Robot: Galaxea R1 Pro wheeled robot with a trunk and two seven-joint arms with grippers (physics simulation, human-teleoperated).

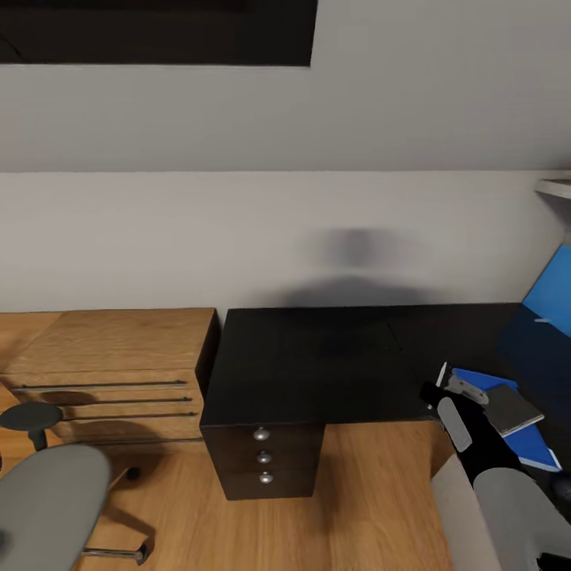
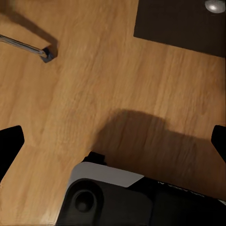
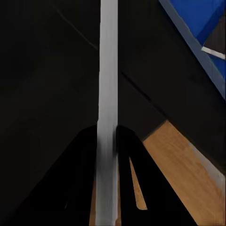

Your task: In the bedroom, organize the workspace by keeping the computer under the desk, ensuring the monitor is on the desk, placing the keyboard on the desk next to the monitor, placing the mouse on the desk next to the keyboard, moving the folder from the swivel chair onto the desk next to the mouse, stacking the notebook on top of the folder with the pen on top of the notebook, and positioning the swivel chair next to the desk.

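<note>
- The right gripper (image 3: 107,155) pinches the pen (image 3: 108,94), a thin, smooth, whitish-silver stick; its two black wedge-shaped fingers (image 3: 70,188) press against the shaft on either side, one pen in all.
- In the head view the same gripper (image 1: 441,386) hangs over the near edge of the desk (image 1: 317,357), at the end of a rounded grey and black forearm.
- Just beside that gripper lies one flat bright blue folder (image 1: 476,379) with a thin white edge, and on top of it one small grey notebook (image 1: 511,408), thin and rectangular, turned at an angle to the folder.
- The desk is glossy black, with one pedestal of three drawers, each with a round silver knob (image 1: 261,434).
- The left gripper (image 2: 113,141) is spread wide, its two black fingertips (image 2: 9,141) at opposite edges of the wrist view with nothing between them, over honey-coloured wood floor (image 2: 117,80) with visible grain.
- Beyond it in that view sit a chrome chair leg (image 2: 23,45) ending in a castor, and a corner of the black pedestal.
- Far from the right gripper, across the floor, stands one swivel chair (image 1: 47,500), grey fabric with a black armrest.
- Behind the chair stands one light wooden dresser (image 1: 111,349) with dark bar handles, touching the desk's side.
- One blue panel (image 1: 555,289) leans at the wall beyond the folder.
</note>
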